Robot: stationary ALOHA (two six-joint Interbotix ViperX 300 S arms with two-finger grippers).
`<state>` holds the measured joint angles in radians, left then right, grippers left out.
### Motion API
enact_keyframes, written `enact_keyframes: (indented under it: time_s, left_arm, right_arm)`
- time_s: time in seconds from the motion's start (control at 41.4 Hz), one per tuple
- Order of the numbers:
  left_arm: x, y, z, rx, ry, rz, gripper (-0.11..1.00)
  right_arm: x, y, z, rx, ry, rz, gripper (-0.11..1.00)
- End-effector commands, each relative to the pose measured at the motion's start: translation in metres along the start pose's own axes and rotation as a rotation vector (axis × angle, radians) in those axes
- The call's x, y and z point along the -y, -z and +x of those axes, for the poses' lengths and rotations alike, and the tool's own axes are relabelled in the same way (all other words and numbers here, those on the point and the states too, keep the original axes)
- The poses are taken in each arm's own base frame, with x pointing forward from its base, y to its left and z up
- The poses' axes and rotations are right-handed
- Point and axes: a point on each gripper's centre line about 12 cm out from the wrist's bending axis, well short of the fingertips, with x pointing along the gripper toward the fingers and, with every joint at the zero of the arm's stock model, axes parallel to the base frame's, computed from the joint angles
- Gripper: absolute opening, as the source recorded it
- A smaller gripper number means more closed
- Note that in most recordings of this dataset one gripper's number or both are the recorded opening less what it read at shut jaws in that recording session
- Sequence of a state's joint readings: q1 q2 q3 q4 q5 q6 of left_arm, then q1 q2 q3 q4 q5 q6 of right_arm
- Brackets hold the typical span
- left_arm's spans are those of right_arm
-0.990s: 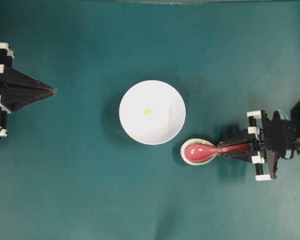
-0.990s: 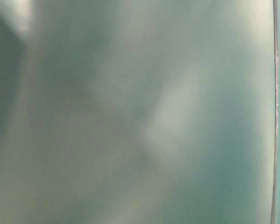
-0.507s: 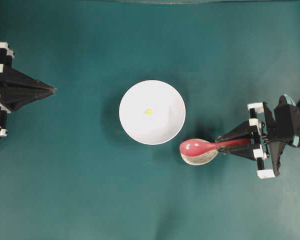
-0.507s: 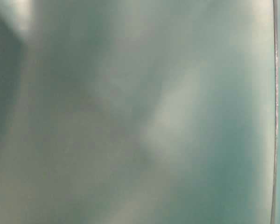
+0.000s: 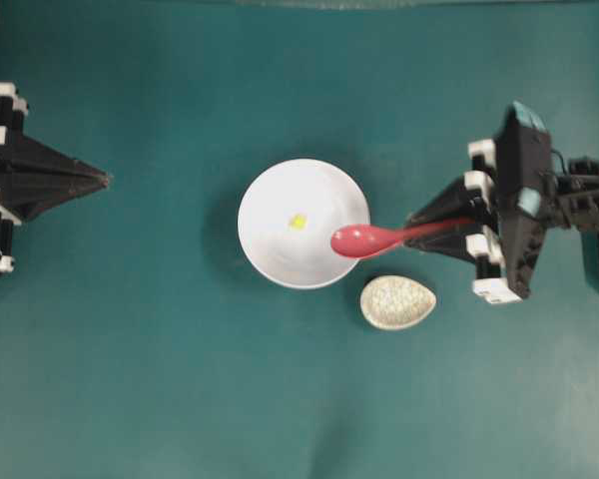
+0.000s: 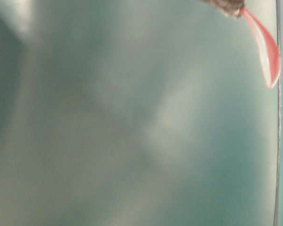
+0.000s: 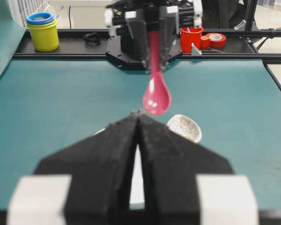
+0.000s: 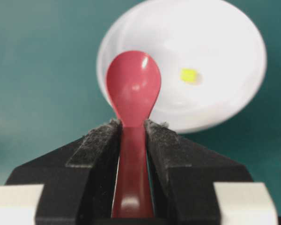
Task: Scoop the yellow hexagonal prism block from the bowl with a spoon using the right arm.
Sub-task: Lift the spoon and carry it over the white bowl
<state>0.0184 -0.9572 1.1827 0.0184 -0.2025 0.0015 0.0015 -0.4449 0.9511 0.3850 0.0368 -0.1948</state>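
Observation:
The white bowl (image 5: 280, 254) sits mid-table with the tiny yellow block (image 5: 297, 222) lying inside it; both also show in the right wrist view, the bowl (image 8: 234, 42) and the block (image 8: 188, 75). My right gripper (image 5: 416, 229) is shut on the handle of the red-pink spoon (image 5: 355, 240) and holds it in the air, its scoop over the bowl's right rim, apart from the block. In the right wrist view the spoon (image 8: 132, 89) sits between the pads (image 8: 97, 143). My left gripper (image 5: 106, 181) is shut and empty at the far left.
A small speckled beige egg-shaped dish (image 5: 397, 302) lies on the teal table just right of and below the bowl. In the left wrist view, stacked cups (image 7: 42, 31), a red container (image 7: 191, 39) and tape (image 7: 217, 40) stand on the far rail behind the right arm.
My right gripper has lifted the spoon off the speckled dish and carried it up and left, so its scoop now hangs over the bowl's right rim. The left arm has not moved.

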Motion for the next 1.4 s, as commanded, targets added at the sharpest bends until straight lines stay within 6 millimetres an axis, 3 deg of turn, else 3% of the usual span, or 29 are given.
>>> enact_keyframes:
  time_s: [0.0, 0.241, 0.483, 0.652, 0.941, 1.376]
  left_arm:
    - [0.000, -0.007, 0.002, 0.020, -0.001, 0.005, 0.01]
    - [0.000, -0.008, 0.001, 0.023, -0.001, 0.005, 0.01]
    - [0.000, -0.008, 0.001, 0.023, -0.001, 0.005, 0.01]
    - [0.000, -0.009, 0.001, 0.025, -0.001, 0.005, 0.00]
    - [0.000, -0.009, 0.001, 0.025, -0.001, 0.005, 0.01]
    - [0.000, -0.009, 0.001, 0.025, -0.001, 0.005, 0.01]
  right_arm:
    - [0.009, -0.019, 0.002, -0.018, 0.018, 0.012, 0.25]
    - [0.029, -0.027, 0.026, -0.157, 0.060, 0.017, 0.25]
    - [0.033, -0.034, 0.053, -0.250, 0.061, -0.032, 0.25]
    - [0.036, -0.027, 0.070, -0.310, 0.063, -0.033, 0.25]
    - [0.039, -0.015, 0.083, -0.352, 0.068, -0.024, 0.25]
    - [0.043, -0.016, 0.099, -0.337, 0.077, -0.023, 0.25]
